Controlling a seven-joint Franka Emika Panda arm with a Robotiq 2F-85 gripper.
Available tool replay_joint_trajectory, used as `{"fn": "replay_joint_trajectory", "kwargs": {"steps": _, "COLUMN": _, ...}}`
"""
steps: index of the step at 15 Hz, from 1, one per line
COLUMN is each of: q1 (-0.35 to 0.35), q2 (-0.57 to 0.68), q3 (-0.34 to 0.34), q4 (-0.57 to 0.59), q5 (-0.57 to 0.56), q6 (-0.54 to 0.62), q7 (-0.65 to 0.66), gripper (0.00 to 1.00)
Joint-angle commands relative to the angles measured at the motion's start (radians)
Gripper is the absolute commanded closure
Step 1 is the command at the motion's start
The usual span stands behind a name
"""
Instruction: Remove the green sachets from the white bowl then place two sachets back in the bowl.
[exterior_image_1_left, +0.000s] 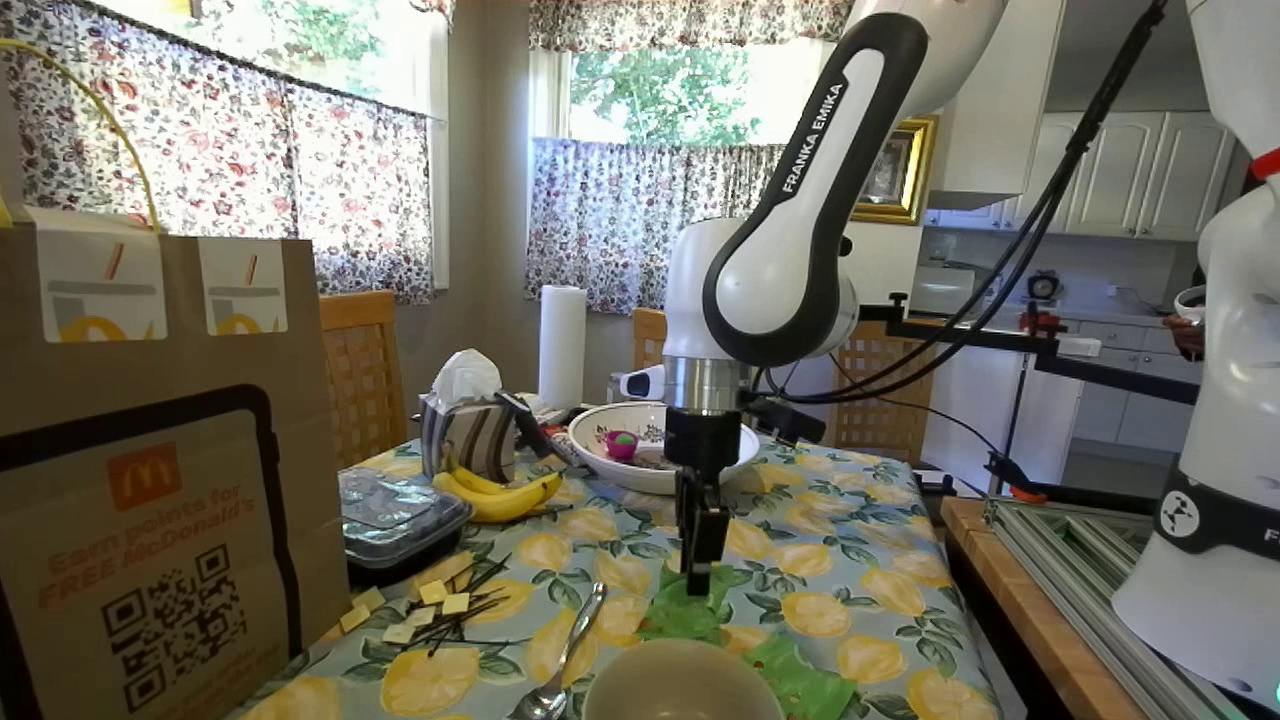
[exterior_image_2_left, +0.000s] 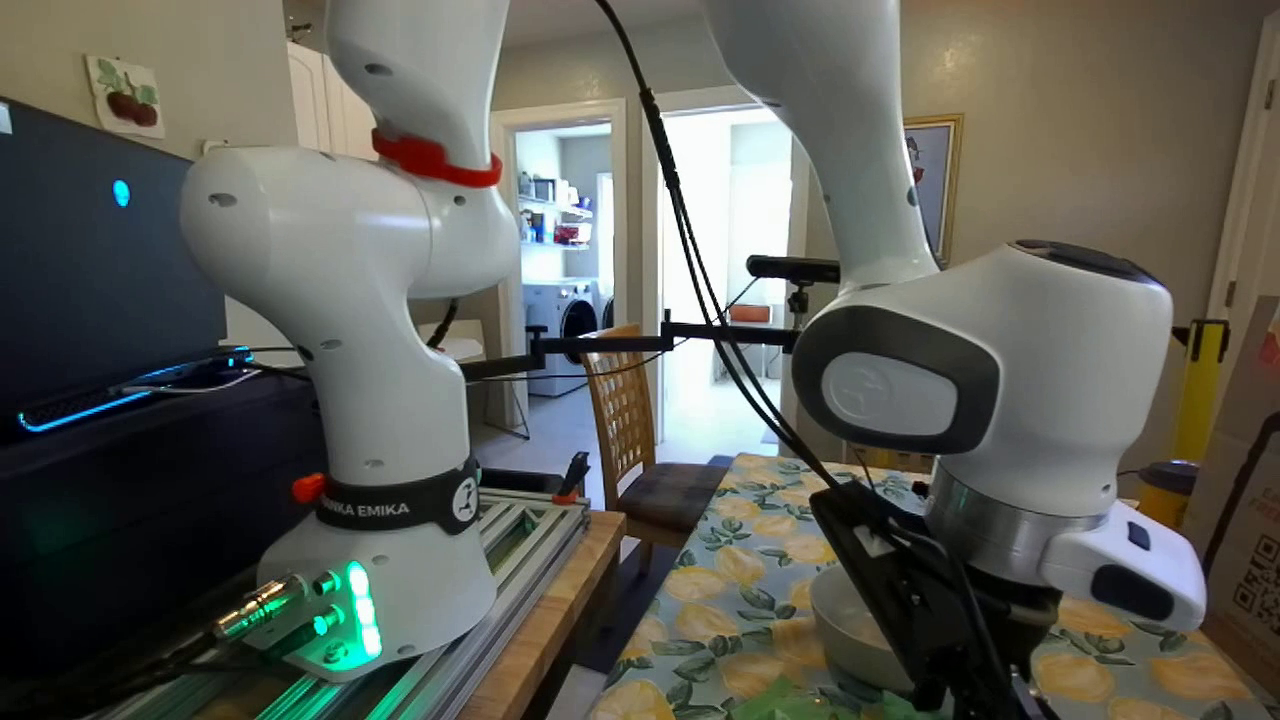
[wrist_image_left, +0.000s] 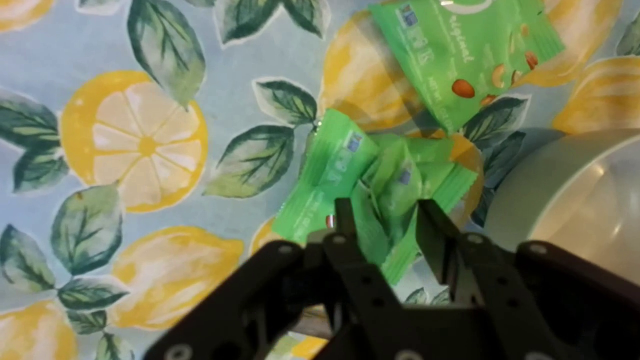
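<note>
The white bowl (exterior_image_1_left: 682, 690) stands on the table near the front of an exterior view. Its outer wall shows at the right of the wrist view (wrist_image_left: 522, 187), and it is partly hidden behind the wrist in an exterior view (exterior_image_2_left: 850, 625). Several green sachets lie on the tablecloth beside it. One sachet (wrist_image_left: 465, 60) lies flat at the top; others overlap in a crumpled heap (wrist_image_left: 330, 172) with a folded sachet (wrist_image_left: 397, 187) on it. My gripper (wrist_image_left: 385, 207) points down over this heap, fingers apart, with the folded sachet between or just below the tips. Contact is unclear.
A spoon (exterior_image_1_left: 570, 650) lies beside the bowl. Bananas (exterior_image_1_left: 500, 495), a dark lidded container (exterior_image_1_left: 400, 520), thin dark sticks with pale yellow squares (exterior_image_1_left: 440, 605), a large patterned bowl (exterior_image_1_left: 590, 460) and a paper bag (exterior_image_1_left: 170, 480) stand or lie farther off.
</note>
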Motion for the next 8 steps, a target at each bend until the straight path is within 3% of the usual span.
{"fn": "replay_joint_trajectory", "kwargs": {"steps": 1, "q1": -0.03, "q2": 0.031, "q3": 0.022, "q4": 0.022, "q5": -0.003, "q6": 0.023, "q7": -0.022, "gripper": 0.29}}
{"fn": "replay_joint_trajectory", "kwargs": {"steps": 5, "q1": -0.011, "q2": -0.039, "q3": 0.017, "q4": -0.029, "q5": -0.025, "q6": 0.012, "q7": 0.003, "gripper": 0.01}}
{"fn": "replay_joint_trajectory", "kwargs": {"steps": 8, "q1": 0.062, "q2": -0.109, "q3": -0.05, "q4": -0.073, "q5": -0.146, "q6": -0.026, "q7": 0.057, "gripper": 0.0}}
